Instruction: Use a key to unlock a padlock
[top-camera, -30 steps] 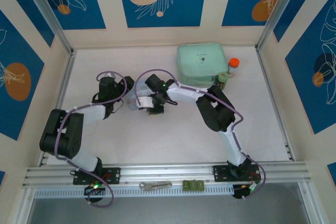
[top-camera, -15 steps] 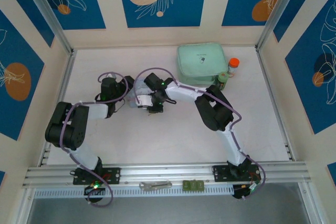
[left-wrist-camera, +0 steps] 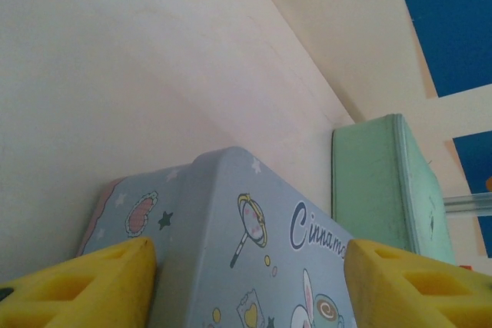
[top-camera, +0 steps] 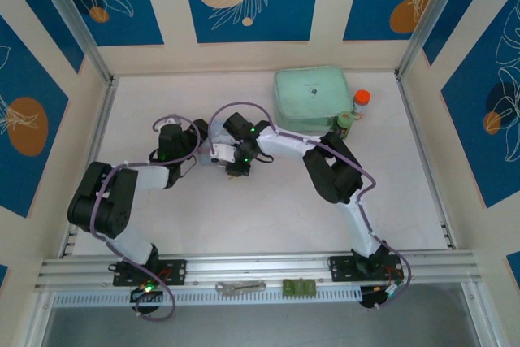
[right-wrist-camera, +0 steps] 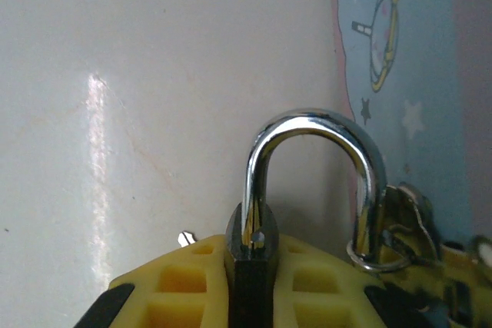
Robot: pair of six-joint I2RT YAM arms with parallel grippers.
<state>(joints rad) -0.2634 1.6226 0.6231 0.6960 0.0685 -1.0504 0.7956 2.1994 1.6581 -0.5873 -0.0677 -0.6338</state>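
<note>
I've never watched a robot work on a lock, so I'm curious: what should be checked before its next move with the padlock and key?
1. Padlock held firmly: ok, its dark body sits clamped in the right jaws.
2. Shackle released: cannot tell, the end of its right leg is hidden.
3. Key gripped: not ok, the bunch hangs from a ring on the shackle.
4. Left jaws free to take the key: not ok, they straddle the blue tin.
5. Keyhole reachable: cannot tell, it is hidden.
</note>
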